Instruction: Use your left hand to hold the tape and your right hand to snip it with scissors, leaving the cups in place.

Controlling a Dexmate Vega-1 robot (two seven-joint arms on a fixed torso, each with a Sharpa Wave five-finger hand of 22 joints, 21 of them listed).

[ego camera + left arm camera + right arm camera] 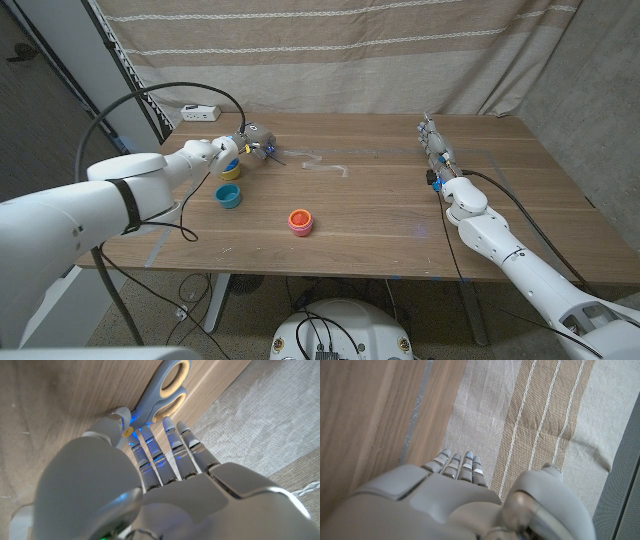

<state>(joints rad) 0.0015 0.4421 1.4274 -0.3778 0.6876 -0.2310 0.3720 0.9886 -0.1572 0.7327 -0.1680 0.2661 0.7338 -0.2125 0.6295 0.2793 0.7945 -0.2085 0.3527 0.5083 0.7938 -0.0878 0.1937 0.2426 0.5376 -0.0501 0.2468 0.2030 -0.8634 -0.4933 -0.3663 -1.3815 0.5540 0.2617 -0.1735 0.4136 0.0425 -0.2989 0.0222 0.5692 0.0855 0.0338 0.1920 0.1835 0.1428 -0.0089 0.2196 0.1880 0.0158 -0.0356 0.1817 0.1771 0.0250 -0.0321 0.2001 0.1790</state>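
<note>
The robot's left hand (243,143) reaches across the far left part of the wooden table (380,215), its fingers (172,445) extended side by side against a pair of scissors (162,390) with grey-blue handles and cream-lined loops. In the left wrist view the fingertips and thumb lie just short of the handle loops; the hand holds the scissors between thumb and fingers and its fingers are not curled in. From the head view the scissors (270,153) show as a small dark shape just beyond the hand.

The right hand (435,150) stands along the table's right side, fingers straight and pointing to the far edge, holding nothing; the right wrist view shows its fingers (460,466) close together above the table edge, with striped cloth (540,420) behind.

A strip of clear tape (325,166) lies on the table's far middle, its left end close to the left hand's fingertips. Three cups stand on the left half: a yellow cup (230,170) just beside the left wrist, a teal cup (229,196) near it, and a pink cup (301,221) nearer the middle. A white power strip (200,112) rests at the far left corner.
</note>
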